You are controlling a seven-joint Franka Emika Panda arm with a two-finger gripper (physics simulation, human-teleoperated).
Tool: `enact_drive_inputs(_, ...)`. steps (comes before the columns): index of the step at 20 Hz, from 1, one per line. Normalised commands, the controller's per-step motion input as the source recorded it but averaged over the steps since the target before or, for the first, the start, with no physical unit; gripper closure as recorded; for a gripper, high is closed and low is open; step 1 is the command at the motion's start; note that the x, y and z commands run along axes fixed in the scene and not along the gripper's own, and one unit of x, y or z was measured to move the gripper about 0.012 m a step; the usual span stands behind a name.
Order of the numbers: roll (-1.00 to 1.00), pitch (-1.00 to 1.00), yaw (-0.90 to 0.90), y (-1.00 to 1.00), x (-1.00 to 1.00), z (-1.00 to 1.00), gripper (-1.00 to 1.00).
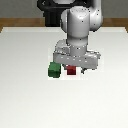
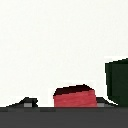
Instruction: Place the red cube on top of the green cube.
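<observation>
Bright even light, coarse pixelated renders

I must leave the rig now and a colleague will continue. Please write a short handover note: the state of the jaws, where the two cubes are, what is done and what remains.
Gripper: low over the red cube; the arm hides its jaws in the exterior view, but the wrist view shows them open.
Red cube: on the white table, partly under the gripper; in the wrist view it sits between the fingertips.
Green cube: on the table, close beside the red cube, on the exterior view's left.
Done: the arm is at the red cube.
Left: close the jaws, lift, place the red cube on the green cube, release.
</observation>
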Motion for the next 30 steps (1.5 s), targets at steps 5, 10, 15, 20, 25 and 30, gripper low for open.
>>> enact_drive_inputs(5,0.0,0.0,0.0,0.0,0.0,0.2,1.0)
enact_drive_inputs(10,0.0,0.0,0.0,0.0,0.0,0.6,1.0)
enact_drive_inputs(15,0.0,0.0,0.0,0.0,0.0,1.0,1.0)
enact_drive_inputs(20,0.0,0.0,0.0,-0.1,0.0,1.0,1.0)
enact_drive_inputs(25,0.0,0.0,0.0,-0.6,0.0,0.0,1.0)
enact_drive_inputs(30,0.0,0.0,0.0,-0.6,0.2,0.0,1.0)
